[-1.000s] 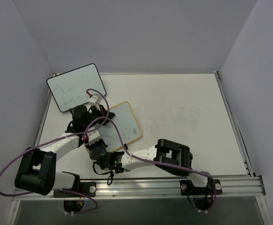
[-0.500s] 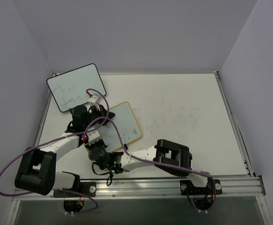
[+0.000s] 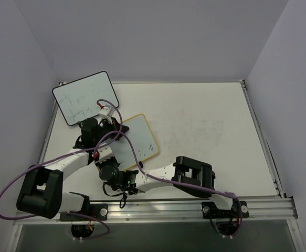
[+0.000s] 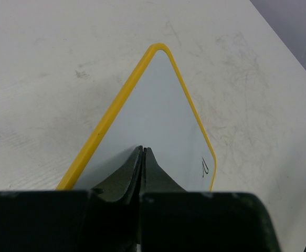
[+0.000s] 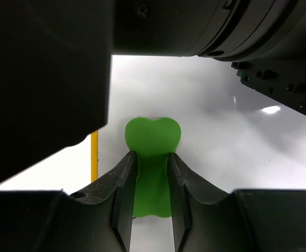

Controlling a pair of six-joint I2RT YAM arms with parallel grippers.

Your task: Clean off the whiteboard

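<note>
Right hand (image 5: 151, 156), at the near edge of the whiteboard (image 4: 158, 121): fingers clamped on a green piece (image 5: 153, 134). Left hand (image 4: 143, 149), at its left edge: fingers fully closed, nothing visibly held. The whiteboard lies flat on the counter (image 3: 205, 126).

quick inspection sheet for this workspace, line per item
surface: white table, scuffed and smudged
job's things: whiteboard lies flat, mostly clean, some small marks left
clutter: black-framed whiteboard with scribbles, far left corner
grippers: left gripper shut, tips over the whiteboard; right gripper shut on green eraser
cables: purple cable loops wide off the left arm
surroundings: plain walls; metal rail at the near edge
</note>
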